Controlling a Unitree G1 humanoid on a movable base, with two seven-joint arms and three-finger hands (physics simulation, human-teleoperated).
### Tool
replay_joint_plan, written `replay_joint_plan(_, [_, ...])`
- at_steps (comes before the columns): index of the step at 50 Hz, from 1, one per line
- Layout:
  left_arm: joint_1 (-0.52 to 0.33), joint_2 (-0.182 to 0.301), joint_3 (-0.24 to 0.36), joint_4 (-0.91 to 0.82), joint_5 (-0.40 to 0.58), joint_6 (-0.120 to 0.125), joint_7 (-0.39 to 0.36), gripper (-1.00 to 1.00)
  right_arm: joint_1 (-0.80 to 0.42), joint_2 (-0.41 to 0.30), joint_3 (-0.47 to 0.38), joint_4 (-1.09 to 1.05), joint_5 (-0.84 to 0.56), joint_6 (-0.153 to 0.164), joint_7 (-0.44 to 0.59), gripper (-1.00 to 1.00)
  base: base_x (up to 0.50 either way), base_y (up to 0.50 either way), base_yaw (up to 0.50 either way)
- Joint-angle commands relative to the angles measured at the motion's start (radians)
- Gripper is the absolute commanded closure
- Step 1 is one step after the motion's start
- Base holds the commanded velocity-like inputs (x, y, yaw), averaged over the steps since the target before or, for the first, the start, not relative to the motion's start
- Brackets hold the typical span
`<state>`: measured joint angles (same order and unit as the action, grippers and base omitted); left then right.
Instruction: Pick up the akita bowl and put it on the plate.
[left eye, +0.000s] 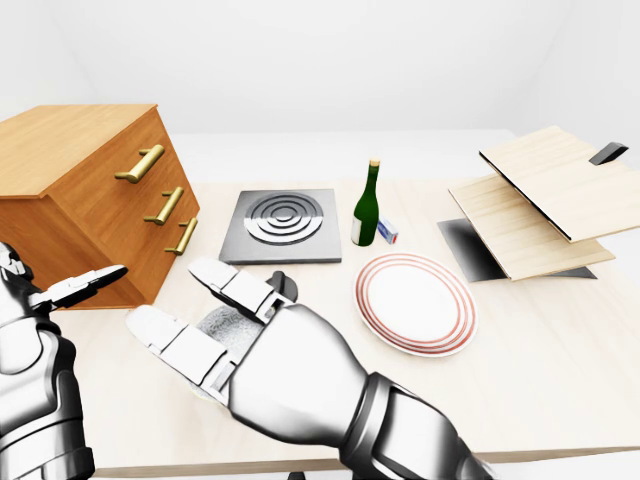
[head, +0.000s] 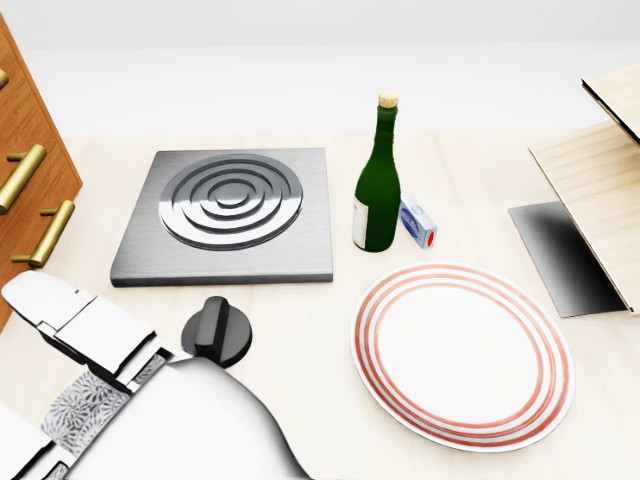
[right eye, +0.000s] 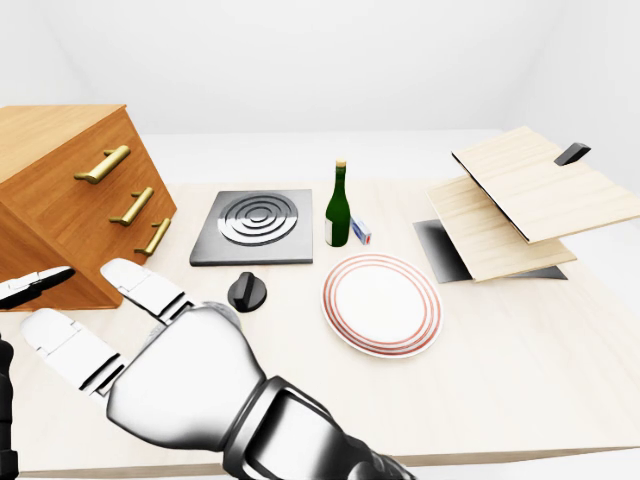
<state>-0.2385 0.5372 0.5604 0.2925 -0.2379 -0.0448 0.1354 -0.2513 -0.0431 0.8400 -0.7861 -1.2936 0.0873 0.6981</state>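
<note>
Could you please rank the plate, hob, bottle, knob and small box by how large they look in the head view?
Largest to smallest:
plate and hob, too alike to rank
bottle
knob
box
</note>
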Motion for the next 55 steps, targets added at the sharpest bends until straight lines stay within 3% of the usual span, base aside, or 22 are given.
replay_joint_plan(1, [0.003, -0.002, 0.003, -0.01, -0.002, 0.007, -0.001, -1.0, -0.081, -0.063, 0.041, 0.012, 0.048, 0.0, 0.0, -1.0, 0.0, 0.0, 0.0])
replay_joint_plan(16, [0.003, -0.002, 0.003, -0.008, -0.005, 0.005, 0.0, -1.0, -0.114, -0.078, 0.016, 0.023, 0.083, 0.0, 0.0, -1.0, 0.0, 0.0, 0.0])
replay_joint_plan(30, [0.004, -0.001, 0.004, -0.005, -0.008, 0.004, -0.002, -1.0, -0.068, -0.014, -0.073, 0.095, 0.089, 0.0, 0.0, -1.0, 0.0, 0.0, 0.0])
replay_joint_plan(32, [0.0, -0.002, 0.001, 0.014, -0.006, -0.011, -0.003, -1.0, -0.06, -0.01, -0.081, 0.104, 0.09, 0.0, 0.0, -1.0, 0.0, 0.0, 0.0])
replay_joint_plan(36, [0.001, -0.001, 0.001, 0.003, -0.008, -0.001, 0.0, -1.0, -0.053, -0.005, -0.097, 0.124, 0.093, 0.0, 0.0, -1.0, 0.0, 0.0, 0.0])
replay_joint_plan(39, [-0.002, -0.001, -0.001, 0.016, -0.007, -0.012, -0.002, -1.0, -0.053, -0.007, -0.095, 0.13, 0.094, 0.0, 0.0, -1.0, 0.0, 0.0, 0.0])
replay_joint_plan(44, [0.002, 0.0, 0.001, 0.001, -0.01, 0.0, -0.001, -1.0, -0.038, -0.007, -0.1, 0.142, 0.094, 0.0, 0.0, -1.0, 0.0, 0.0, 0.0])
replay_joint_plan(52, [0.0, -0.002, -0.001, 0.011, -0.008, -0.01, -0.003, -1.0, -0.018, -0.007, -0.095, 0.15, 0.09, 0.0, 0.0, -1.0, 0.0, 0.0, 0.0])
replay_joint_plan(55, [0.002, -0.001, 0.001, 0.003, -0.009, -0.003, -0.003, -1.0, -0.031, -0.012, -0.078, 0.149, 0.092, 0.0, 0.0, -1.0, 0.0, 0.0, 0.0])
